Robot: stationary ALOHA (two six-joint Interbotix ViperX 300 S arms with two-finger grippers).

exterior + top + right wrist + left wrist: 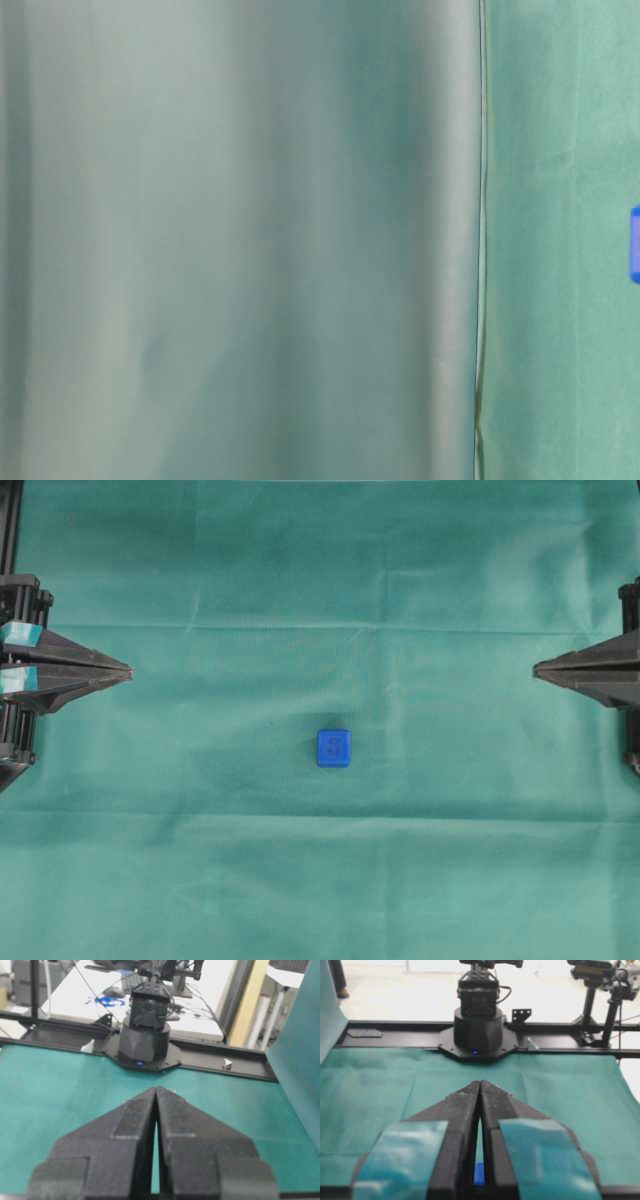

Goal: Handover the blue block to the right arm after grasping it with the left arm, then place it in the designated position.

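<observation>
Green cloth (200, 560) covers the whole table, creased but bare apart from the block (334, 747), which sits just below centre of the overhead frame. Left gripper (128, 672) is parked at the left edge and right gripper (537, 668) at the right edge, both pressed together and holding nothing. Step in hand looks like the left's reach, so I'd spread those taped fingers first, come down square over the block, and pinch low, leaving faces free for the handover.

Left gripper (128, 672) closed, right gripper (536, 668) closed, tips facing, well apart
</observation>
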